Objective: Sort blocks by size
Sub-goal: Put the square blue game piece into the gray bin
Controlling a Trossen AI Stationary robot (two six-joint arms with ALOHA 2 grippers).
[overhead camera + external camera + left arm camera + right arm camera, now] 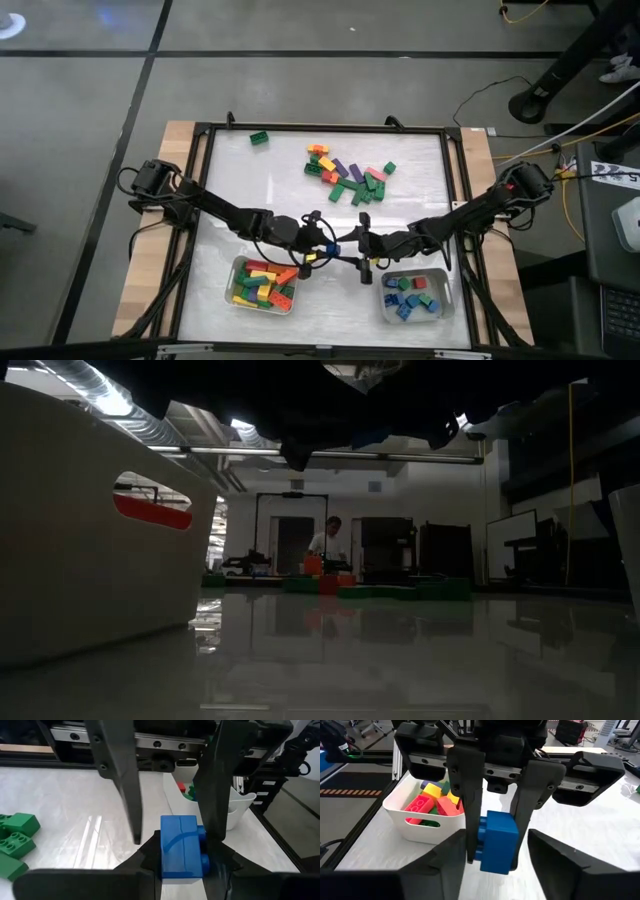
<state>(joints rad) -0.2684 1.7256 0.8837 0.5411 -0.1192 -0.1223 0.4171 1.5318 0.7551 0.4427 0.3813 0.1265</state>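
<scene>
My left gripper point(322, 247) and my right gripper point(362, 250) meet tip to tip above the table's near middle, between the two trays. The left is shut on a short blue brick point(181, 847), which also shows in the right wrist view point(497, 840). The right gripper point(496, 834) is open, one finger on either side of that brick. One finger point(216, 810) stands right at the brick's studded side; whether it touches I cannot tell. A pile of mixed coloured blocks point(347, 176) lies on the table's far middle. My left gripper pinches the blue brick between its two fingers, on two opposite sides point(509, 822). The fingers come level from the table's left. The brick is lifted clear of the table, its studs point(481, 840) facing sideways.
A white tray point(238, 265) at the near left holds long red, yellow and green blocks. A white tray point(444, 296) at the near right holds short blue, green and red ones. A lone green block point(259, 138) lies at the far left. A person point(330, 540) is in the room behind.
</scene>
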